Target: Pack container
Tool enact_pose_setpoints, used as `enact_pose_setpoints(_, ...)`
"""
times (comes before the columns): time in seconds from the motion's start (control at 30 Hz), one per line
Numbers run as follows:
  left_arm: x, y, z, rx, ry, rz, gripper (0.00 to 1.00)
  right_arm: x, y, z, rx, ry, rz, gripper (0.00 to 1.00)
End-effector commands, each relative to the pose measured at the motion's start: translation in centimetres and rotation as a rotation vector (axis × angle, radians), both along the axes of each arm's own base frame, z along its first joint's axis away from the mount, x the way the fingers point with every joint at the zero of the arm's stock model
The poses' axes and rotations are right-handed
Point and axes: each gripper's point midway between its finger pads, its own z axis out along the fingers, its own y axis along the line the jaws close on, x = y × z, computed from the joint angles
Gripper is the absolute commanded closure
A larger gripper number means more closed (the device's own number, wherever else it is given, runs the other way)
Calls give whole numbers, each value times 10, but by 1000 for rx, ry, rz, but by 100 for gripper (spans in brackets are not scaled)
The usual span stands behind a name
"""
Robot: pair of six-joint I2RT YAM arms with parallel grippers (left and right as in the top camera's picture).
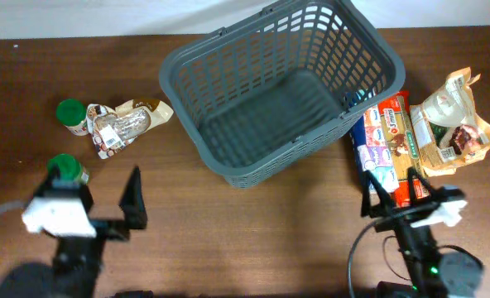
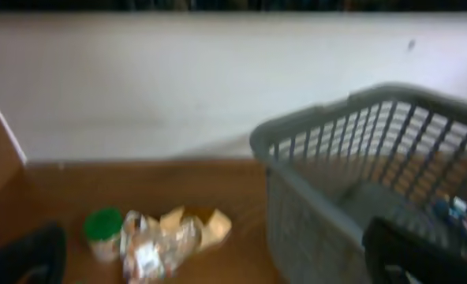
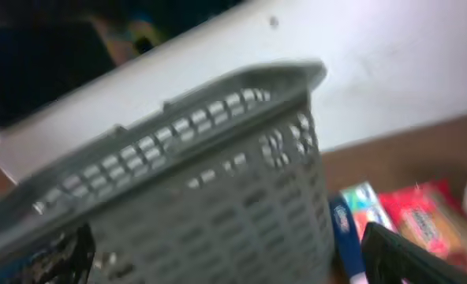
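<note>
The basket [image 1: 253, 168] is set empty mid-table, jars [image 1: 69, 112] and a bag [image 1: 127, 122] kept left of it and packets [image 1: 392, 136] just right, so each open-jawed, empty gripper, left [image 1: 100, 199] and right [image 1: 391, 197], is given its own side

Setting: a lab-like robot test bench.
Surface: bare brown wooden table [image 1: 253, 232] carrying one basket [image 1: 228, 83].
Backdrop: plain white wall [image 2: 178, 87] behind the basket.
Rig: left arm [image 1: 59, 215] and right arm [image 1: 427, 215], in front of the basket.
Props: jars [image 1: 69, 112] left of the basket, packets [image 1: 394, 141] right of it.
</note>
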Motion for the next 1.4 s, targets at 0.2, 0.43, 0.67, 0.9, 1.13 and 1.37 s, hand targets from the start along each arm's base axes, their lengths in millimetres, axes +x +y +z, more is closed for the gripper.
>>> enact_pose_setpoints(0.2,35,-6,79,105,287,-77,1,-23,1,103,-240,239,9,1)
enact_pose_setpoints(0.43,41,-18,102,67,356,-144,1,-16,-22,144,-238,554,-74,1)
enact_pose_setpoints(0.67,37,-51,119,6,286,-329,1,7,10,161,-159,589,151,13)
enact_pose_setpoints(0.9,26,-69,87,-35,452,-417,79,47,3,135,-96,712,148,62)
enact_pose_setpoints(1.13,3,-119,53,76,594,-622,98,92,-8,102,-78,818,145,96)
enact_pose_setpoints(1.37,-15,-168,-12,321,775,-764,98,131,-6,72,-69,883,178,96)
